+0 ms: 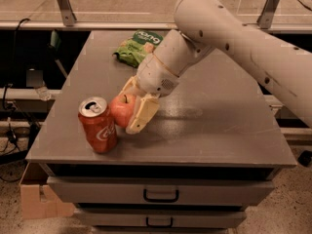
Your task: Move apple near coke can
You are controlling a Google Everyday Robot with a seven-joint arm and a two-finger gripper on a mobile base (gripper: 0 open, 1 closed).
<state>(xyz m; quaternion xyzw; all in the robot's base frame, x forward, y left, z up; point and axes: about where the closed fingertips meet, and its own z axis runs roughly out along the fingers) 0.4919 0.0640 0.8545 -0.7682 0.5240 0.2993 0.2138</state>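
The red coke can [98, 125] stands upright near the front left of the grey table [219, 130], silver top showing. The reddish apple [123, 109] with a short dark stem is right beside the can's right side, about touching it. My gripper [130, 107] reaches in from the upper right on a large white arm; its cream fingers [142, 115] sit on both sides of the apple and are opening. I cannot tell whether the apple rests on the table or hangs just above it.
A green snack bag [136, 47] lies at the back of the table, behind the arm. Below the table top are drawers [161, 194] with handles. A cardboard box [36, 199] sits on the floor at the lower left.
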